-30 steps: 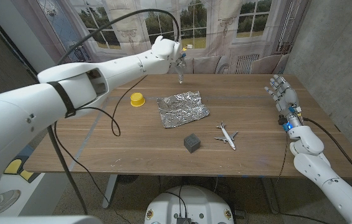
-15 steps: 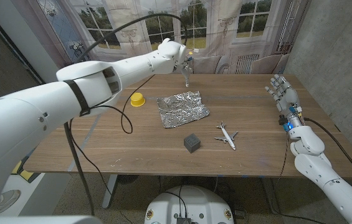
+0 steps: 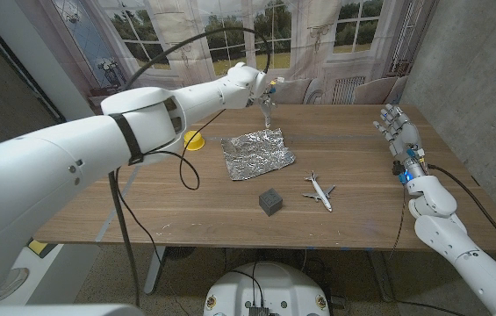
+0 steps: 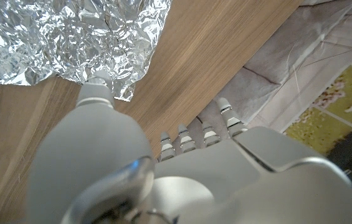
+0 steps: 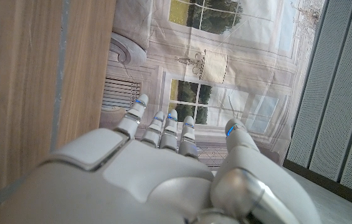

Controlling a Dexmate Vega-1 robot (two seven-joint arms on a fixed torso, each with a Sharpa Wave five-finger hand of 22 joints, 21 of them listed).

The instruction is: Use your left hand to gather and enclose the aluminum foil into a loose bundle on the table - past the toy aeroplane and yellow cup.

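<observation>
One crinkled sheet of aluminum foil lies spread flat near the middle of the wooden table, not yet gathered, with its far edge just under my reach. My left hand hangs over the table's far side, just beyond that far edge of the foil, fingers pointing down toward it; in my left wrist view the foil fills the space ahead of my thumb, and the tips of my other fingers stand side by side, slightly apart, holding nothing. I cannot tell whether any fingertip touches the foil. To the left of the sheet, partly hidden behind my left arm, sits the yellow cup, near the foil but apart from it. On the near side of the sheet stands a small dark cube, and to its right lies the toy aeroplane, white, both clear of the foil. My right hand is raised well apart at the table's right edge, fingers pointing forward and spread with nothing in them.
</observation>
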